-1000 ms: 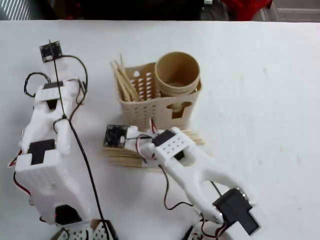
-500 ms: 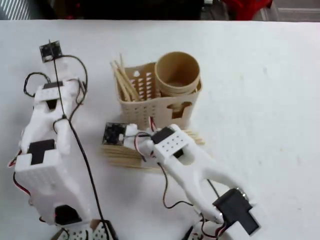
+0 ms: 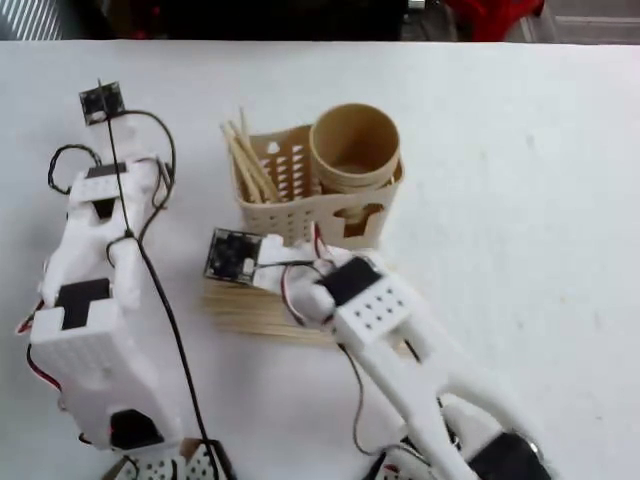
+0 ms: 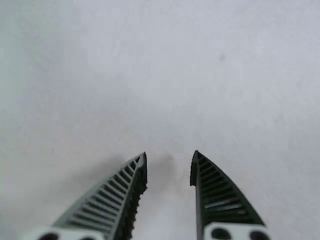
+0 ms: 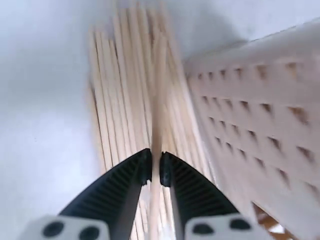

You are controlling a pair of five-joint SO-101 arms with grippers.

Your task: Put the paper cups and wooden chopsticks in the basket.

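The right jaws are pinched almost together on a single chopstick, which runs out from between the tips. It lies over the loose pile of chopsticks on the counter. That pile sits just in front of the basket, whose perforated wall is close beside the jaws. The right arm reaches in low over the pile.

The grip looks thin and near one end, so the stick could pivot or slip out on the lift. A neighbouring stick may also ride up with it and drop back. With the wall so close, a swing toward the basket could knock the stick against the rim. It could also nudge the basket and tip the sticks already leaning inside.

The paper cups stand stacked in the basket. The left jaws hang narrowly apart, holding nothing, over bare counter. The left arm is well apart from the basket.

The counter is plain white and matte. Behind its far edge is a dark strip with something red.
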